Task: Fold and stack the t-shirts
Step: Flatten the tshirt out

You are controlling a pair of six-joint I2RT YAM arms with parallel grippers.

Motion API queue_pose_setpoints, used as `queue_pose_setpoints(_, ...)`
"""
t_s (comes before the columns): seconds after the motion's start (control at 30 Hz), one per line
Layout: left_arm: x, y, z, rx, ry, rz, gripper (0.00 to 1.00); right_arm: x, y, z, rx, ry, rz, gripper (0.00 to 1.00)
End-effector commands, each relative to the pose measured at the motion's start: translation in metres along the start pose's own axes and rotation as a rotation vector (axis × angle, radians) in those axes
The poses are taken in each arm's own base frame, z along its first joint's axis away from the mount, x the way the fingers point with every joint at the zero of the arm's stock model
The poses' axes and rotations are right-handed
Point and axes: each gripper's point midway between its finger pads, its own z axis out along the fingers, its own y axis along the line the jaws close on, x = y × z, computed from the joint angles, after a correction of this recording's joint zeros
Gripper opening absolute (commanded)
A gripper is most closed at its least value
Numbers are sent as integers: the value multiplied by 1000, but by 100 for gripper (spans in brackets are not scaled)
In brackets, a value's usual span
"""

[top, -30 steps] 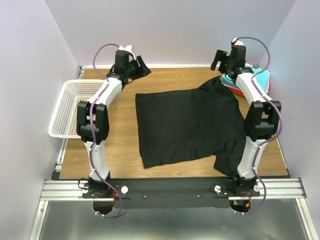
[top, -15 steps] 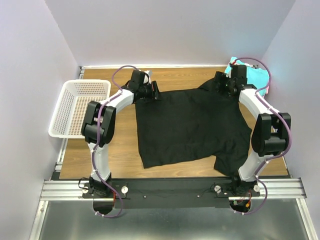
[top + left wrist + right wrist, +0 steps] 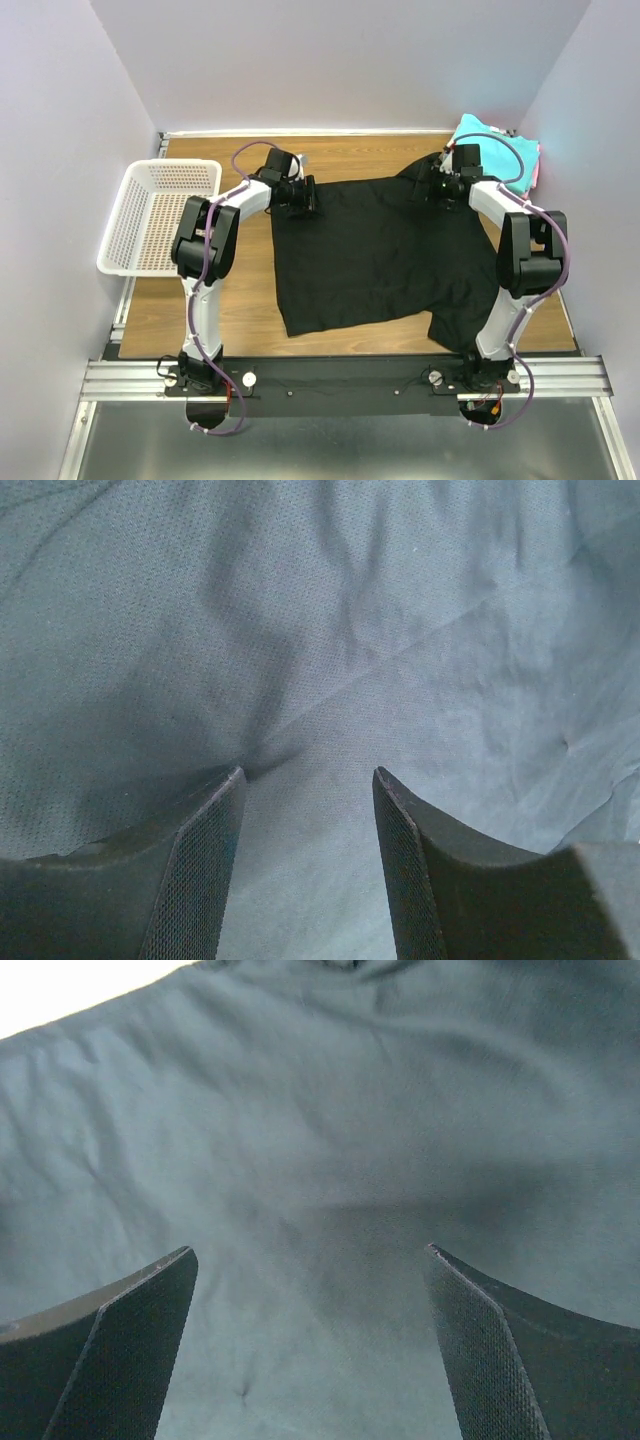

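Left gripper point(image 3: 305, 772) and right gripper point(image 3: 310, 1250), fingers spread apart, sit low over opposite ends of the black t-shirt's point(image 3: 380, 250) far edge.

On my top view the big t-shirt point(image 3: 380, 250) is plain black with no print. Through both wrist cameras it reads dull grey-blue with a fine knit grain. The folded tee point(image 3: 527, 150) behind it is teal, with a pink sliver point(image 3: 537, 170) at its edge. The basket point(image 3: 150, 215) is white lattice, and the table point(image 3: 240, 290) is brown wood grain. The left arm point(image 3: 193, 305) and right arm point(image 3: 497, 315) are white and black, with purple cables point(image 3: 250, 147).
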Motion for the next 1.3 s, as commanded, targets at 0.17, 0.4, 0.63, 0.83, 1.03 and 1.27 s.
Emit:
queue_pose_setpoints(0.17,-5,59,9,-136,31,-28,62,49,-4,36,-15,160,2,98)
queue_pose_setpoints(0.4,-43,84,13,-154,9,-40,62,55,5,57,-24,211,-2,98)
queue_pose_setpoints(0.63,-90,101,16,-144,-57,-51,62,47,32,85,-52,238,-28,98)
queue_pose_setpoints(0.83,-126,88,21,-87,-112,-2,62,23,39,96,-47,211,-22,98)
queue_pose_setpoints(1.03,-158,58,-2,-26,-200,54,63,-5,46,89,-55,150,-80,98)
queue_pose_setpoints(1.27,-165,33,-57,-67,-276,116,63,-37,51,51,-26,53,-160,99)
